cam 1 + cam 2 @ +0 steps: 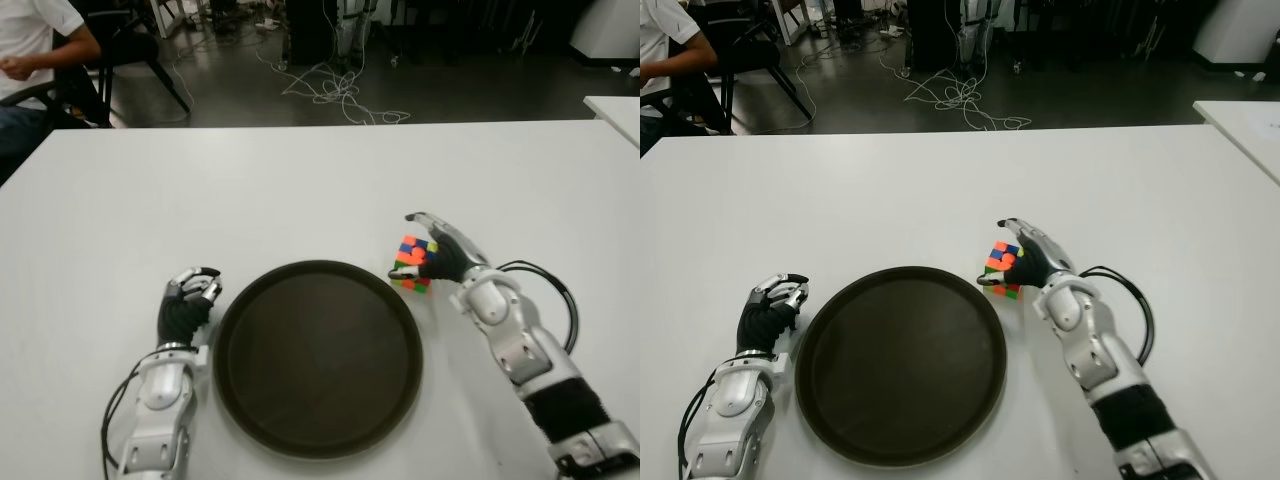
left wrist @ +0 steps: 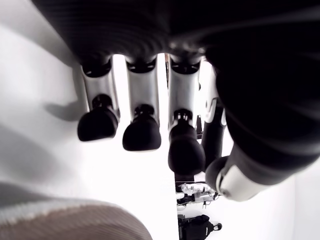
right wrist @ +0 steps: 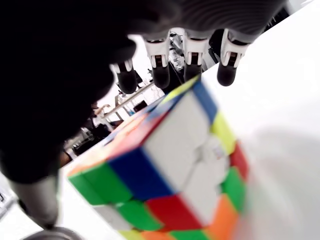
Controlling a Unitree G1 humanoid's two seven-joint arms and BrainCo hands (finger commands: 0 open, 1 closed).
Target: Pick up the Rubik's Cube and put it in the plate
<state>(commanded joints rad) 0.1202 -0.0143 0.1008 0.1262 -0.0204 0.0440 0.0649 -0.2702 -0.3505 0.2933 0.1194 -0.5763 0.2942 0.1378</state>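
The right hand (image 1: 440,255) cups the Rubik's Cube (image 1: 413,263), fingers arched over it, the plate (image 1: 318,355) just beyond. The left hand (image 1: 187,300), fingers curled and empty, sits beside the plate's opposite rim.

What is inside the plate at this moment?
Nothing: the plate shows only its bare dark floor. The Rubik's Cube is outside its rim, at the right hand. Nothing covers the plate.

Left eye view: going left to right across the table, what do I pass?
Left robot hand → plate → Rubik's Cube → right robot hand, fingers around the cube.
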